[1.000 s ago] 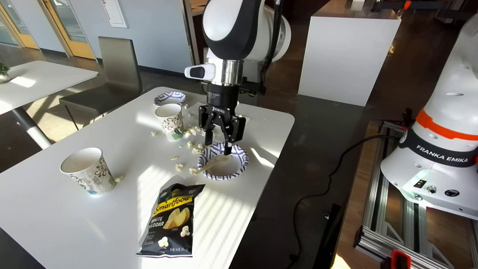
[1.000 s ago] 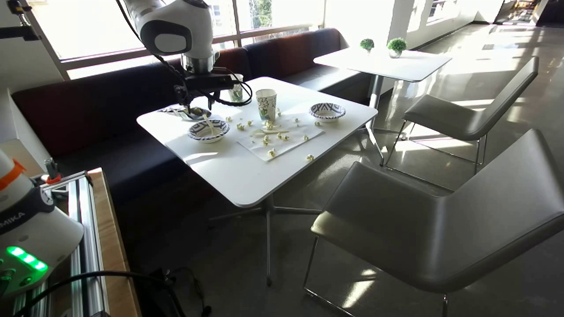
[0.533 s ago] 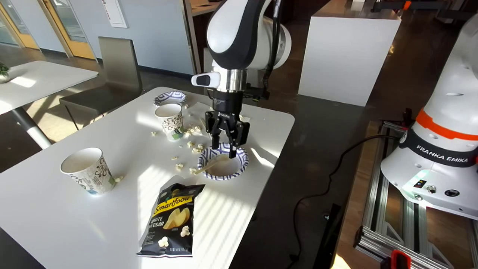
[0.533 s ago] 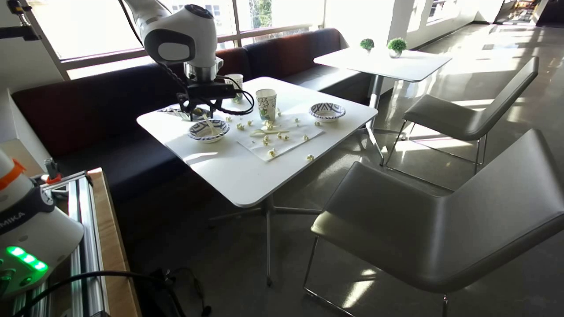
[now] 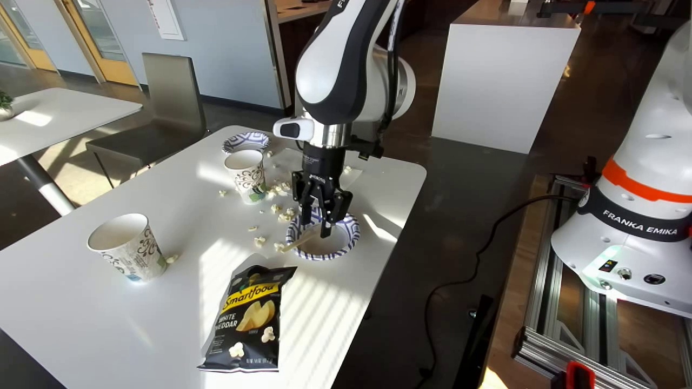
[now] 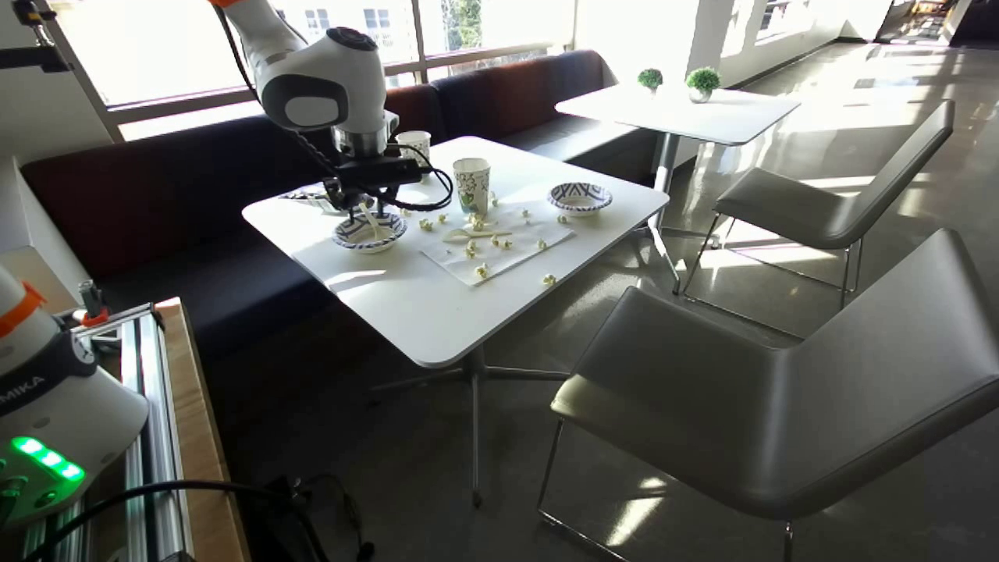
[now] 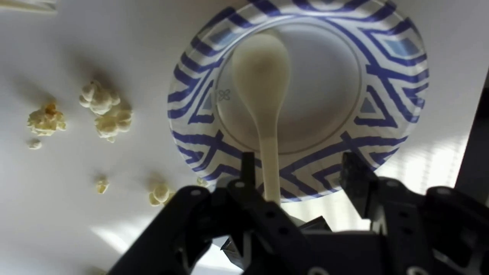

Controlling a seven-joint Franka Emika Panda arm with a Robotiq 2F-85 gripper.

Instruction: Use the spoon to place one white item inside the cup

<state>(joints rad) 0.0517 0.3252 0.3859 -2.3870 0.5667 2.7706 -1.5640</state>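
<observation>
In an exterior view, L to R on worktop (image 5: 157,329): cup (image 5: 132,251) w/ popcorn pc (image 5: 172,259) beside, 2nd cup (image 5: 249,177), black bag (image 5: 250,321), loose popcorn (image 5: 260,241), spoon (image 5: 300,241) in bowl (image 5: 348,240), handle over rim. Claw (image 5: 315,228) set wide above bowl; can't tell if touching handle.

In an exterior view, a black Smartfood bag (image 5: 248,324) lying face up at the near side; in an exterior view, a padded bench (image 6: 179,183) running below bright windows (image 6: 156,55) on the far side, two green plants (image 6: 703,79) on a white table (image 6: 671,115) far right, two grey chairs (image 6: 695,398) on the right
</observation>
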